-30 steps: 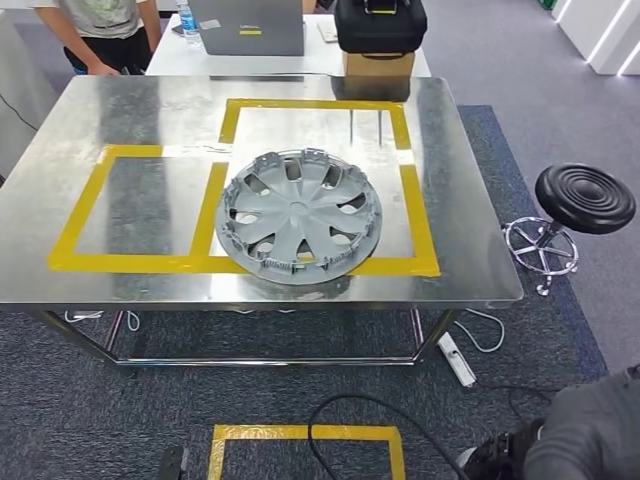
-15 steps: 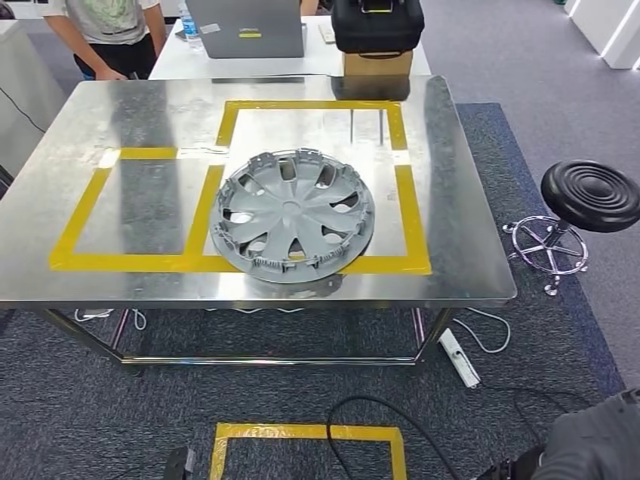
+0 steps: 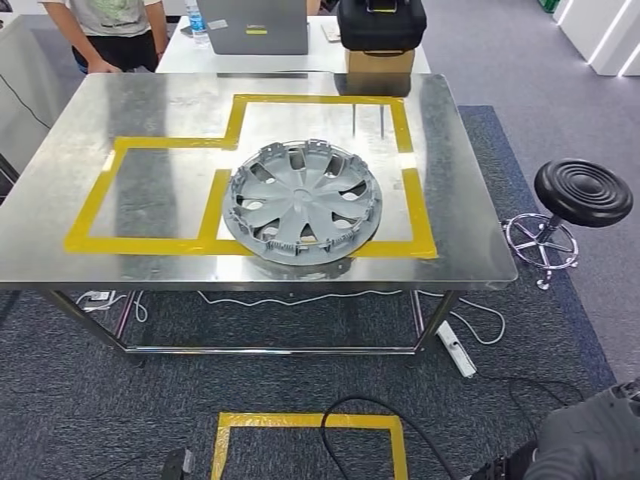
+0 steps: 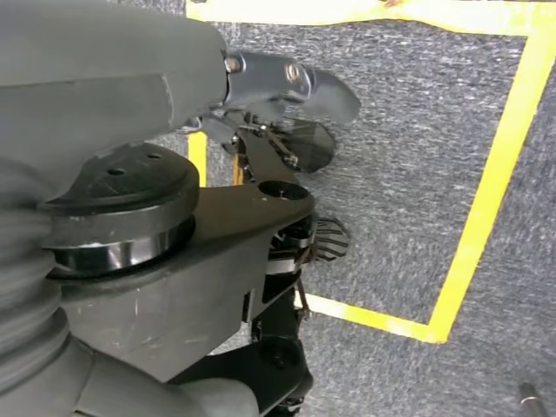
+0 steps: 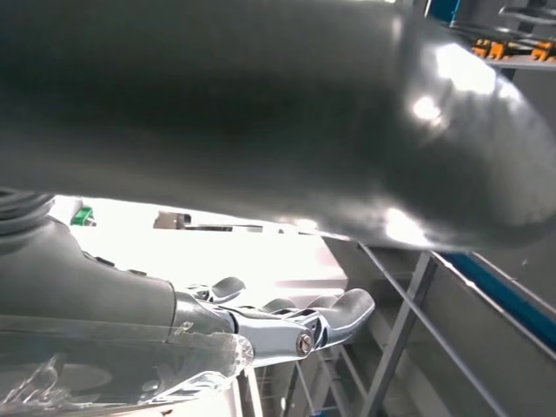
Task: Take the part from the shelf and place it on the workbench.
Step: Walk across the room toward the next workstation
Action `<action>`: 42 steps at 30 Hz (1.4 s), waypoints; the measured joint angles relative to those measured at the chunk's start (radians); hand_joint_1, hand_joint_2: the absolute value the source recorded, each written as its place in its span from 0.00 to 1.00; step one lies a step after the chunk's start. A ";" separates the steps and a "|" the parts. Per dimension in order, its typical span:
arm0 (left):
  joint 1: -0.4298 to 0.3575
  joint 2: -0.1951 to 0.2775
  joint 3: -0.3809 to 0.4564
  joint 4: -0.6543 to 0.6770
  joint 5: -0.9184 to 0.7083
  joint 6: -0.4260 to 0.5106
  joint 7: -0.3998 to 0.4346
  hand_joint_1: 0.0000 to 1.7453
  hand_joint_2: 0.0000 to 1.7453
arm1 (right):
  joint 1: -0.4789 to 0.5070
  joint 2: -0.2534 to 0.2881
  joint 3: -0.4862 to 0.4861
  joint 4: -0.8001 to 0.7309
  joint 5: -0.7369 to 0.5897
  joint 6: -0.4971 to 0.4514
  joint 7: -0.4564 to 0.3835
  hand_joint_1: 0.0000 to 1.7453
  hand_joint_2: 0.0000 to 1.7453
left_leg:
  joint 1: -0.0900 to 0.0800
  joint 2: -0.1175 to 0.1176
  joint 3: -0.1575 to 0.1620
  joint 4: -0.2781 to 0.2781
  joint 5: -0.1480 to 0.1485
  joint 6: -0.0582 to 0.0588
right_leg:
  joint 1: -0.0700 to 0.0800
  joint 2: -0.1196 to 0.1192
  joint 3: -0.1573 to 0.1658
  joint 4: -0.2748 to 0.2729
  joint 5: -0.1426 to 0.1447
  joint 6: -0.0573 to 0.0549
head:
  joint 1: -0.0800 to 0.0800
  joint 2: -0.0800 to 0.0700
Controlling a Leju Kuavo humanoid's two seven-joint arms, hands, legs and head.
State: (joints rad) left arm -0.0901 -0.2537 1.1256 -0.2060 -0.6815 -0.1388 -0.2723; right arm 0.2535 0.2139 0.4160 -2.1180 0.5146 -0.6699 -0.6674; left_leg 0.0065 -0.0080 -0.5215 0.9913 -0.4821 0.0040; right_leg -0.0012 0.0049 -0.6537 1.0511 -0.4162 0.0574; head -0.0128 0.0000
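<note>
Hubcap [image 3: 303,214]: grey, lying flat at frame centre on workbench [image 3: 468,215], overlapping yellow tape [image 3: 420,212]. No legible writing. Left hand [image 4: 288,174]: holds nothing, fingers apart. Right hand [image 5: 288,323]: fingers extended, empty.

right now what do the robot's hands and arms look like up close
The left hand has a thick grey thumb with bare screw heads, darker fingers, black linkages and a black round wrist joint behind a grey ribbed cover. The right hand has shiny silver-grey fingers with a screw, under a glossy dark grey arm shell.

Grey ribbed wrist cover, left hand [image 4: 288,95] dark grey, screws, right hand [image 5: 288,326] seemingly silver
</note>
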 joint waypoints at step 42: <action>-0.003 0.000 0.000 0.000 -0.031 0.017 -0.029 0.00 0.00 | 0.001 -0.011 0.010 0.023 -0.054 0.000 -0.015 0.00 0.00 | -0.006 0.008 -0.063 -0.026 0.087 -0.017 | -0.004 0.000 0.188 -0.063 -0.091 -0.004 | 0.000 0.000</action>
State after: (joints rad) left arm -0.0928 -0.2534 1.1257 -0.2061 -0.7128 -0.1217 -0.3015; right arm 0.2549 0.2027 0.4256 -2.0954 0.4609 -0.6699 -0.6822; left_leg 0.0004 0.0000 -0.5848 0.9651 -0.3949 -0.0134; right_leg -0.0047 0.0050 -0.4661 0.9881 -0.5077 0.0538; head -0.0129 0.0000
